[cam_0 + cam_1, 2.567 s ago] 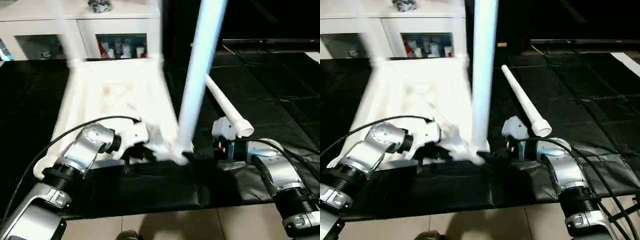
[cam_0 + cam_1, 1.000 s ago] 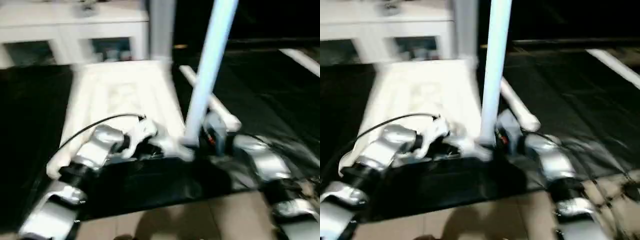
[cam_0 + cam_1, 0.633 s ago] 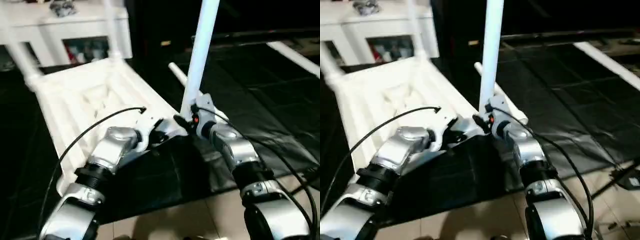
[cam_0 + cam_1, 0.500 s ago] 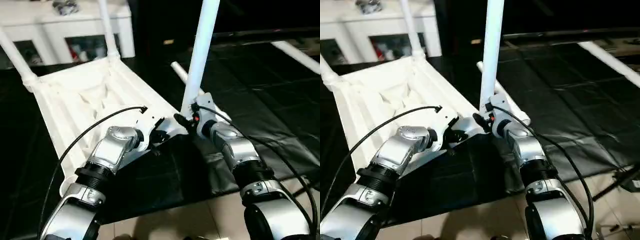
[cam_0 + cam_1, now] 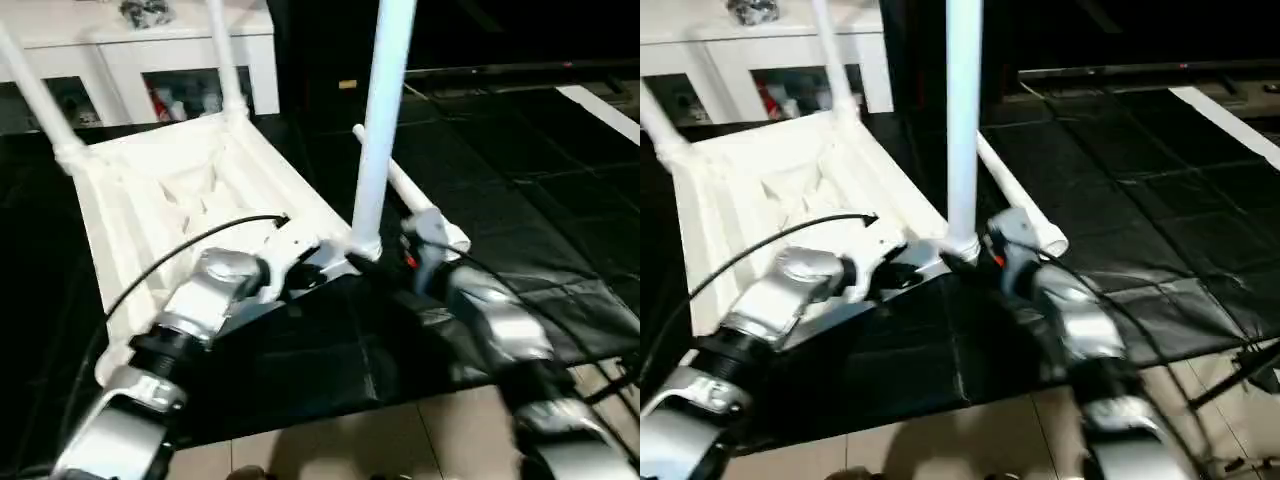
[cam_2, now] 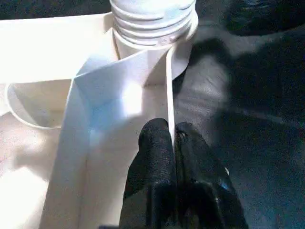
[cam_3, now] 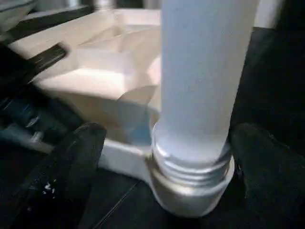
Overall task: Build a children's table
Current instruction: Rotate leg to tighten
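tabletop (image 5: 170,190): upside down on the mat, near edge pinched by the left gripper
leg (image 5: 380,120): upright in the corner socket (image 7: 190,191) between both grippers, threads showing, not fully seated
left gripper (image 6: 172,143): clamped on a thin rib (image 6: 168,95) beside the socket
right gripper (image 7: 162,157): fingers spread either side of the leg, not touching
step: close on leg, twist straight, hold tabletop steady
spare leg (image 5: 1015,200): lying just beyond right gripper
surface: black mat (image 5: 520,180), tile floor (image 5: 330,450) nearest robot
room: white cabinet (image 5: 150,60) beyond the tabletop

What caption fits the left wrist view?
Left pincer shut on a tabletop rib beside the threaded leg in its corner socket.

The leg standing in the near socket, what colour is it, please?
White leg; clearest in the right eye view.
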Available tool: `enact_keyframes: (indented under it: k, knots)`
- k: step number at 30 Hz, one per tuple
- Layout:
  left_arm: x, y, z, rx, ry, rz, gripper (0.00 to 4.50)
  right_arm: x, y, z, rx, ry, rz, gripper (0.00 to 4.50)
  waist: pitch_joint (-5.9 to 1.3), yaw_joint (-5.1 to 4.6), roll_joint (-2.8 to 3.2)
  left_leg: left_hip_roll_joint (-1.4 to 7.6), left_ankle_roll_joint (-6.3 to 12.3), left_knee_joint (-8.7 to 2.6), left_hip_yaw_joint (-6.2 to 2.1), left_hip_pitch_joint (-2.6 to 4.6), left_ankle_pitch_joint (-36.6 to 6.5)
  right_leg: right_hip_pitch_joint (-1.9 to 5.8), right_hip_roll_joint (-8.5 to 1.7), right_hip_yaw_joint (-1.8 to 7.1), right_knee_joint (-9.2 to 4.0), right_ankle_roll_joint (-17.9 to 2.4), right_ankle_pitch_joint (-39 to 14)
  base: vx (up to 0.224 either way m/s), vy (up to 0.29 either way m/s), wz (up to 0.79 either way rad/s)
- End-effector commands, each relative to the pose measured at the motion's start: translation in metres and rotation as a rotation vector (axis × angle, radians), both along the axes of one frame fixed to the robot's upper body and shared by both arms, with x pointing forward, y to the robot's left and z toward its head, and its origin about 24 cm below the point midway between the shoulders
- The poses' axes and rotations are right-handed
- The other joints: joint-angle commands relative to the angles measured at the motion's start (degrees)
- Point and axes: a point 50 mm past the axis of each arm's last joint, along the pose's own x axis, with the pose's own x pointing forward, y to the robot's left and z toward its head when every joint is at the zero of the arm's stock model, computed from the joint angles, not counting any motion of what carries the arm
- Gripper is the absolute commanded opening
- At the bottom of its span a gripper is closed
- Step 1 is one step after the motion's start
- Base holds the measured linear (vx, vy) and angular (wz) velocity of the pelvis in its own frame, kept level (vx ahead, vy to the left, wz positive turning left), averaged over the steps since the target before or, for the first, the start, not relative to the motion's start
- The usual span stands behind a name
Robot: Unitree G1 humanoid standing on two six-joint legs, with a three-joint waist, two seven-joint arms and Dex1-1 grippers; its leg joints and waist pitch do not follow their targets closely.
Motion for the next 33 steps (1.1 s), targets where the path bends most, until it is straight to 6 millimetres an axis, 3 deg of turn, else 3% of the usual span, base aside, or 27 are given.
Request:
enact_keyframes:
  k: [1, 5, 12, 17, 23, 33]
  knots:
    - [-0.001, -0.011, 0.016, -0.036, -0.056, -0.144, 0.00, -0.007, 0.001, 0.002, -0.014, -0.015, 0.109, 4.43, -4.85, 0.31, 0.19, 3.25, 4.63, -3.51, -1.12, 0.45, -8.27, 4.13, -4.70, 3.66, -4.04, -9.14, -14.11, 0.000, 0.000, 0.00]
    - [-0.010, -0.002, 0.013, -0.008, -0.019, -0.312, 0.00, -0.016, -0.019, 0.008, -0.075, -0.063, 0.220, 4.43, -4.94, 1.56, 0.23, 3.49, 5.06, -3.38, -0.98, 0.65, -8.41, 3.83, -4.61, 3.68, -3.88, -9.80, -13.38, 0.000, 0.000, 0.00]
    - [-0.018, 0.004, 0.009, 0.052, 0.011, -0.510, 0.00, -0.027, -0.025, 0.012, -0.143, -0.054, 0.410, 4.43, -4.72, 3.01, 0.46, 3.99, 3.59, -3.70, -0.83, 1.50, -12.40, 3.31, -4.74, 3.79, -4.33, -9.85, -16.52, 0.000, 0.000, 0.00]
    - [-0.024, 0.003, 0.008, 0.077, 0.039, -0.602, 0.00, -0.027, -0.026, 0.013, -0.185, -0.024, 0.472, 4.43, -4.46, 3.02, 0.37, 4.12, 2.31, -4.04, -0.90, 1.75, -15.21, 3.34, -4.94, 3.95, -4.49, -10.21, -18.73, 0.000, 0.000, 0.00]
    - [-0.022, 0.003, 0.007, 0.093, 0.033, -0.629, 0.00, -0.030, -0.026, 0.015, -0.196, 0.013, 0.575, 4.43, -4.62, 2.95, 0.02, 3.91, 2.79, -3.96, -1.01, 1.08, -13.11, 4.02, -5.18, 3.89, -4.41, -9.22, -19.42, 0.000, 0.000, 0.00]
    - [-0.022, 0.005, 0.006, 0.099, 0.035, -0.650, 0.00, -0.034, -0.024, 0.013, -0.207, 0.037, 0.664, 3.63, -4.72, 2.80, -0.28, 4.00, 3.49, -3.82, -0.97, 1.00, -11.52, 3.94, -5.13, 3.83, -4.16, -9.63, -18.49, 0.000, 0.000, 0.00]
